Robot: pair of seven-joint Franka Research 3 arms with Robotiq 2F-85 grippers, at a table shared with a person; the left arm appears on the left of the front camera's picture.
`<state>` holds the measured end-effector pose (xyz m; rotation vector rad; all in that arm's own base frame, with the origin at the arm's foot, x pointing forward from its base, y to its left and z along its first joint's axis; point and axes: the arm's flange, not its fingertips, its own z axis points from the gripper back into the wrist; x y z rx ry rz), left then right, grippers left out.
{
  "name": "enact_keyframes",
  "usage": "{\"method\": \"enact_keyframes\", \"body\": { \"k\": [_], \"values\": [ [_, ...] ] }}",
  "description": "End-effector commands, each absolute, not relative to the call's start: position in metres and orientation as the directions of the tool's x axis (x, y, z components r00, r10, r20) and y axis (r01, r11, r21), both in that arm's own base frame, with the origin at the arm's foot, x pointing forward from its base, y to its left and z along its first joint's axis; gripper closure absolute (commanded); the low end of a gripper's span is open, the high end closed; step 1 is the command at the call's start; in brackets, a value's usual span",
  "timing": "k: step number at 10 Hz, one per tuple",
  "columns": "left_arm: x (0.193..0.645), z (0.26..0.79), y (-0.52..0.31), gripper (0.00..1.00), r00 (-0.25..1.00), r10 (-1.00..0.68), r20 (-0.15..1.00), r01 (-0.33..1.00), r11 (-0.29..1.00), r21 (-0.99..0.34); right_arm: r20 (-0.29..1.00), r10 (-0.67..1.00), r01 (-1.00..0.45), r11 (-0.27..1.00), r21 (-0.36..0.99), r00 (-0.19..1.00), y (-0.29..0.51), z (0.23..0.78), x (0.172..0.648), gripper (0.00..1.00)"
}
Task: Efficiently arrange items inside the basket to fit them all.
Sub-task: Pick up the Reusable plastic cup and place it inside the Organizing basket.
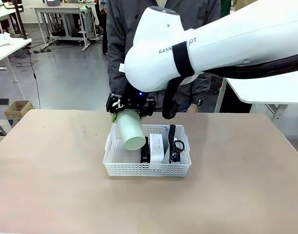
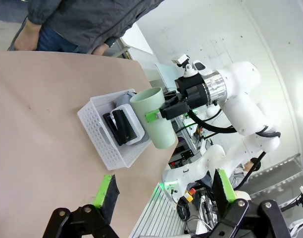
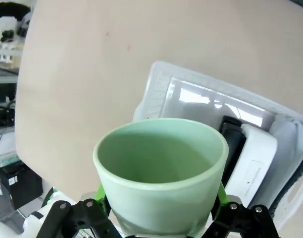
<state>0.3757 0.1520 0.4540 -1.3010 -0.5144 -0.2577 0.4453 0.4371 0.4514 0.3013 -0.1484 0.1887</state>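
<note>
The white rectangular plastic basket with perforated lattice sides (image 1: 147,168) sits at the centre of the front view on the tan table (image 1: 51,185). Inside it, from picture left to right, stand a black stapler (image 1: 145,153) on edge, a small white box (image 1: 158,147) and a grey pouch with a black strap (image 1: 175,146); the left part of the basket floor is bare. The pouch's lettering cannot be read, and in the right wrist view only its edge shows at the right border, cut off by the frame. The stapler's lower part is hidden behind the basket wall.

A pale green cup (image 1: 130,129) hangs tilted above the basket's left rear corner, its base toward the camera in the front view and its open mouth facing the lens in the right wrist view (image 3: 160,163). The right gripper (image 1: 131,105) clamps it by the sides, green pads pressed against its wall; the fingers are largely hidden behind the cup.

The left gripper (image 2: 164,191) rises from the bottom of the left wrist view with its jaws spread wide, holding nothing, well apart from the basket. A person in a grey jacket (image 1: 121,34) stands at the far side, partly hidden by the white right arm (image 1: 222,46).
</note>
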Motion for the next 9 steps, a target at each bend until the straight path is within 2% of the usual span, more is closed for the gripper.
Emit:
{"method": "enact_keyframes", "body": {
  "k": [1,3,5,9],
  "values": [
    [0.373,0.455,0.152,0.00,0.863,0.097,0.496,0.459,0.260,-0.849,0.194,0.116,-0.169,0.944,0.285,0.974,0.421,0.456,0.447,0.08],
    [0.373,0.455,0.152,0.00,0.863,0.097,0.496,0.459,0.260,-0.849,0.178,0.144,-0.190,0.942,0.277,0.973,0.429,0.453,0.452,0.08],
    [0.373,0.455,0.152,0.00,0.863,0.097,0.496,0.459,0.260,-0.849,0.159,-0.094,0.066,0.982,0.176,0.983,0.454,0.428,0.460,0.08],
    [0.373,0.455,0.152,0.00,0.863,0.097,0.496,0.459,0.260,-0.849,0.116,-0.054,0.028,0.977,0.210,0.992,0.473,0.399,0.479,0.08]
  ]
}}
